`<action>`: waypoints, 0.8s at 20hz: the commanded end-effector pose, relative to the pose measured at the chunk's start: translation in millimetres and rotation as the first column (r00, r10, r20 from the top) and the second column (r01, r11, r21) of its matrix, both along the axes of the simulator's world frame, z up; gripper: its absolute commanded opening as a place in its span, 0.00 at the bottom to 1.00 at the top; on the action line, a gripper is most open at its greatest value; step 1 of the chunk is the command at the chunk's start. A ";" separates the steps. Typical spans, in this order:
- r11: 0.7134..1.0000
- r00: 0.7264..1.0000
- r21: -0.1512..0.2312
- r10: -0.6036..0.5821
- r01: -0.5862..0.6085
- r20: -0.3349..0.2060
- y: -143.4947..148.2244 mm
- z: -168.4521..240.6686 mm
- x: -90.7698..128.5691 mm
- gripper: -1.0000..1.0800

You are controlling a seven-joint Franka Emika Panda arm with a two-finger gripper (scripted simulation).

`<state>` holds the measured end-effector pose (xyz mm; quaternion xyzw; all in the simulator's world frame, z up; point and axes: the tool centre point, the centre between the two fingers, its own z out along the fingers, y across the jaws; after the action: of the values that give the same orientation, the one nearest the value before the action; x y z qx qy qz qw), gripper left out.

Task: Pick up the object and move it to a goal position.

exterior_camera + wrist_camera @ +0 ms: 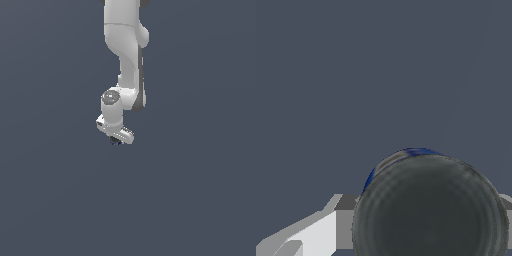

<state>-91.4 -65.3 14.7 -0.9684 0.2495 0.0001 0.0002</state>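
Note:
In the wrist view the object (428, 210) fills the space between my fingers: a round can with a dark blackish top and a thin strip of blue side along its rim. A grey finger pad (344, 220) presses against one side of it, and the other finger only shows as a sliver at the picture's edge. My white gripper (116, 141) points straight down in the exterior view, shut on the can, of which just a small dark bit (116, 143) peeks out below the hand.
A plain dark grey-blue surface (200, 200) surrounds the arm on all sides. No other object shows in either view.

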 end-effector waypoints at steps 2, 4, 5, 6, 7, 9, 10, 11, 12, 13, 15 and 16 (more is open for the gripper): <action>1.000 1.000 0.000 -0.001 0.001 0.000 -0.5 -1.0 0.1 0.00; 1.000 1.000 0.000 -0.001 0.001 0.000 -0.5 -1.0 0.1 0.00; 1.000 1.000 0.000 -0.001 0.001 0.000 -0.5 -1.0 0.1 0.00; 1.000 1.000 0.000 -0.001 0.001 0.000 -0.5 -1.0 0.1 0.00; 1.000 1.000 0.000 -0.001 0.001 0.000 -0.5 -1.0 0.1 0.00; 1.000 1.000 0.000 0.001 -0.001 0.001 0.3 -0.1 0.3 0.00; 1.000 1.000 0.000 0.001 -0.001 0.001 0.4 0.2 0.4 0.00; 1.000 1.000 0.000 0.001 -0.001 0.001 0.9 1.0 0.7 0.00; 1.000 1.000 0.000 0.001 -0.001 0.001 1.6 2.4 1.1 0.00; 1.000 1.000 0.000 0.001 -0.001 0.001 2.7 4.3 1.8 0.00; 1.000 1.000 0.000 0.001 -0.001 0.001 5.8 9.8 3.7 0.00; 1.000 1.000 0.000 0.001 -0.001 0.001 7.8 13.3 5.0 0.00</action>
<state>-88.6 -60.3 22.9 -0.9684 0.2496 0.0006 0.0002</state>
